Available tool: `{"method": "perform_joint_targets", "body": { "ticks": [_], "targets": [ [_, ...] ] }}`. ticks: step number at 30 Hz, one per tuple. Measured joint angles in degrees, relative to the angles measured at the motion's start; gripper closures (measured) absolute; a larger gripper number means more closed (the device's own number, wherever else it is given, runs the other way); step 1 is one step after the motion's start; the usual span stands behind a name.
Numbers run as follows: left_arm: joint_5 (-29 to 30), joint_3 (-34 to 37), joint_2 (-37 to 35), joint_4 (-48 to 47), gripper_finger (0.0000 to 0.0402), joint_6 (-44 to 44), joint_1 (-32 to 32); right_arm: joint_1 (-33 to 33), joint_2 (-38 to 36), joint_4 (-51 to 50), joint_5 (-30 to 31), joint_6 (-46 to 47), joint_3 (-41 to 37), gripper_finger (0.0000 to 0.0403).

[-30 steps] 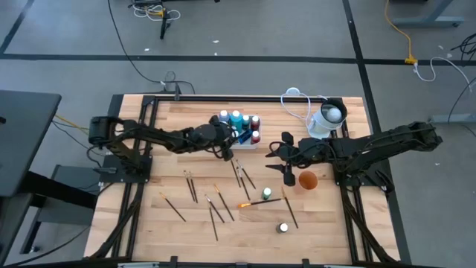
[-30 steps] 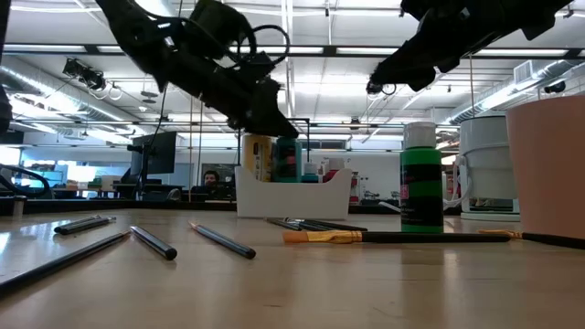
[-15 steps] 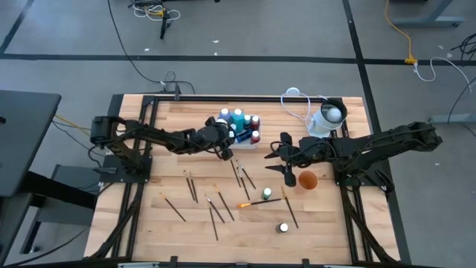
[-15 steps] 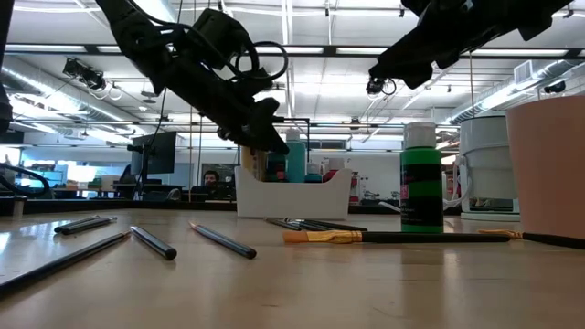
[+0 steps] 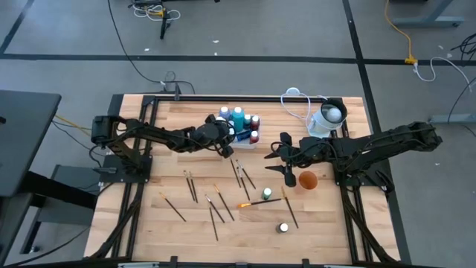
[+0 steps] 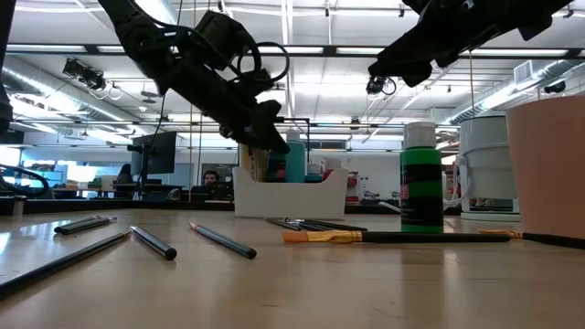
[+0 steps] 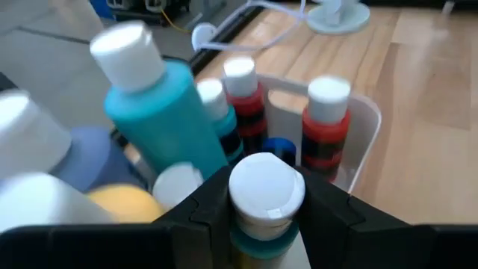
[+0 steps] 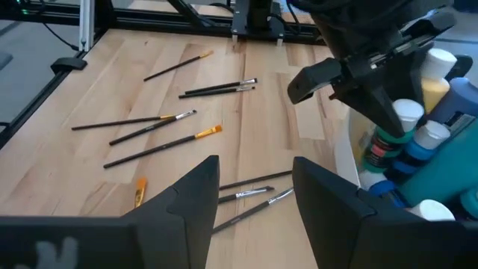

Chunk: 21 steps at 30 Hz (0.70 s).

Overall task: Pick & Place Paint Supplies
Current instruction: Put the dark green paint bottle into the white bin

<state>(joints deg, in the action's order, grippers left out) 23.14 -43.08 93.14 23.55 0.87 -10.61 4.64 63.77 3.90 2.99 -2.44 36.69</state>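
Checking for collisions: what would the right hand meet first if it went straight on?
Probably the left hand at the bottle tray; bare table before that. Depth is unclear.

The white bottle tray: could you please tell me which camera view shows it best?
The high view shows most of the tray, its bottles standing by the left gripper. The left wrist view shows the bottles close up but only a corner of the tray; the low view shows its side, and the right wrist view only its edge.

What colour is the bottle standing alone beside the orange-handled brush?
Green with a white cap, clearest in the low view.
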Motion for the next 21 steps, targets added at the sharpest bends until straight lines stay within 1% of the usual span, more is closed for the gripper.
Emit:
{"method": "perform_joint_targets", "body": {
  "ticks": [4, 7, 9, 12, 14, 21],
  "targets": [
    [2.2, -1.7, 0.0, -3.3, 0.0269, -3.0, 0.0, 0.0, 0.0, 0.0, 0.0, -0.3, 0.0, 0.0227],
    [3.8, -1.7, 0.0, -5.2, 0.0267, -2.7, 0.0, 0.0, 0.0, 0.0, 0.0, -0.3, 0.0, 0.0227],
    [3.0, -1.7, 0.0, -6.1, 0.0269, -1.9, -0.1, 0.0, 0.0, 0.0, 0.0, -0.3, 0.0, 0.0227],
    [-0.5, -1.8, -0.1, -5.9, 0.0272, -1.2, -0.1, 0.0, 0.0, 0.0, 0.0, -0.3, 0.0, 0.0227],
    [-1.8, -1.8, -0.1, -5.6, 0.0272, -1.1, -0.1, 0.0, 0.0, 0.0, 0.0, -0.3, 0.0, 0.0227],
    [-2.1, -1.8, -0.1, -5.6, 0.0268, -1.1, -0.5, 0.0, 0.0, 0.0, 0.0, -0.3, 0.0, 0.0227]
  ]
}}
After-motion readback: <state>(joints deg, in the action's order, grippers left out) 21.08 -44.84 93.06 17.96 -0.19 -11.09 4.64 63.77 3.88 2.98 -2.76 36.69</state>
